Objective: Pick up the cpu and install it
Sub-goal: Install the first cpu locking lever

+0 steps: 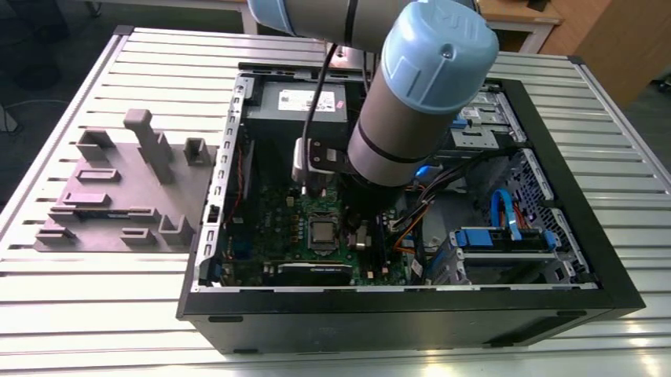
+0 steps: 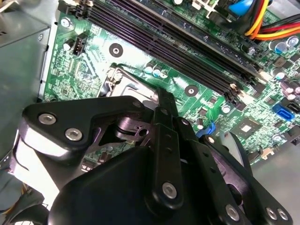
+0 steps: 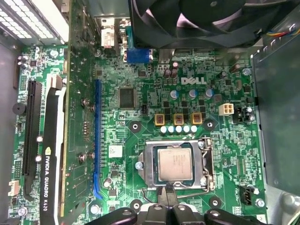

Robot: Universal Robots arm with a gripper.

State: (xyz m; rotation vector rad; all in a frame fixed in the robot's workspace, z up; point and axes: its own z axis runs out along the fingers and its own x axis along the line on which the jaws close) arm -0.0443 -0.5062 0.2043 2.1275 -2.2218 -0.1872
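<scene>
The cpu [image 3: 175, 165] is a silver-topped square chip lying flat in the open metal socket frame [image 3: 149, 168] on the green motherboard [image 3: 140, 75]. In the exterior view the cpu [image 1: 320, 232] sits in the middle of the board inside the open computer case [image 1: 409, 310]. My gripper [image 3: 168, 198] hovers just beside the socket's edge, its two black fingers pressed together and shut, with nothing between them. In the second wrist view the gripper [image 2: 158, 94] tapers to a point above a corner of the socket, whose chip is hidden by the black linkage.
A grey power supply box [image 1: 304, 100] fills the case's far end. A graphics card [image 3: 49, 159] stands beside the socket, and a black fan [image 3: 201, 18] is close by. Memory slots [image 2: 178, 42] run past the socket. A grey fixture [image 1: 126, 188] stands outside the case.
</scene>
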